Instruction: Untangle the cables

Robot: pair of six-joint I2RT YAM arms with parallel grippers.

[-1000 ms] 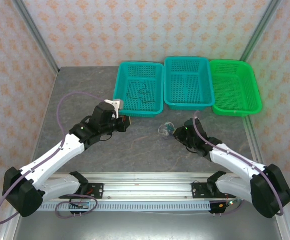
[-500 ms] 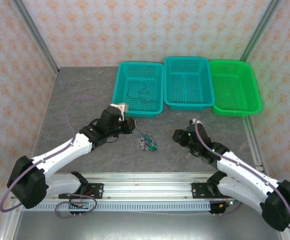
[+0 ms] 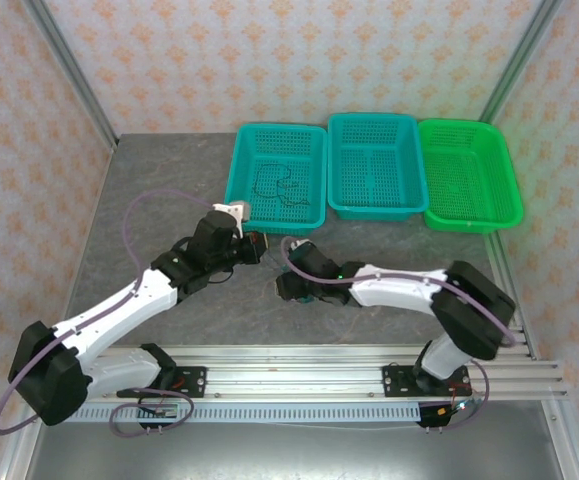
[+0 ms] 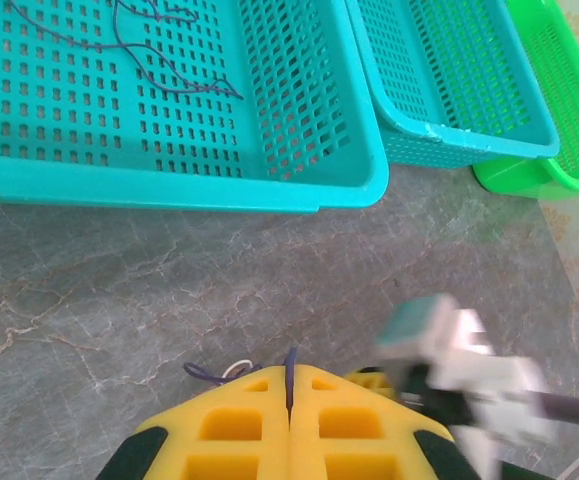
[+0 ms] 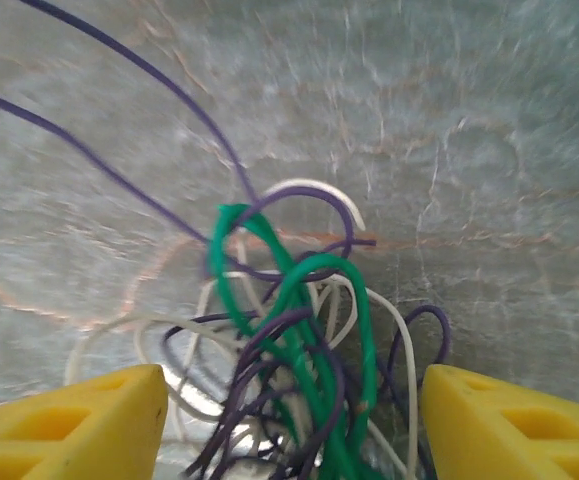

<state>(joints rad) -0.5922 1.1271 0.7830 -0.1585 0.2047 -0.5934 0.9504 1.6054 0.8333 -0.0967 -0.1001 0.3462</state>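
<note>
The cables are a knotted clump (image 5: 299, 340) of green, dark purple and whitish wires on the grey table. My right gripper (image 5: 294, 420) is open, one yellow finger on each side of the clump, with two purple strands (image 5: 149, 75) running away to the upper left. From above, the right gripper (image 3: 294, 286) reaches left over the clump and covers most of it. My left gripper (image 4: 291, 378) is shut with a thin dark purple cable (image 4: 290, 362) pinched between its yellow fingers. In the top view it (image 3: 255, 247) sits just left of the right gripper.
Three baskets stand at the back: a left teal basket (image 3: 239, 170) holding one loose dark wire (image 3: 274, 186), a middle teal basket (image 3: 374, 205), and a green basket (image 3: 469, 220). The left basket's front wall (image 4: 169, 190) is close ahead of my left gripper.
The right arm has swung left across the table to the clump and its jaws have opened. The clump shifted down and left. The left gripper stayed shut and moved only slightly.
</note>
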